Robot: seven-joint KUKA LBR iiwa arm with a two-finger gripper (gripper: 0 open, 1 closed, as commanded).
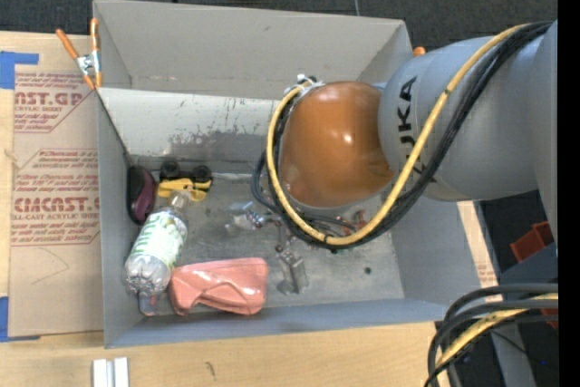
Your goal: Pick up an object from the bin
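Observation:
My gripper reaches down to the bin floor near the front middle, mostly hidden under the arm's orange dome. Just to its left lies a pink crumpled pouch along the front wall, close to the gripper but apart from it. A clear plastic bottle with a green and white label lies tilted at the front left, its lower end against the pouch. Nothing shows held in the gripper.
A yellow and black toy lies by the back wall at the left. A dark maroon oblong thing leans in the left corner beside it. Bare bin floor shows right of the gripper.

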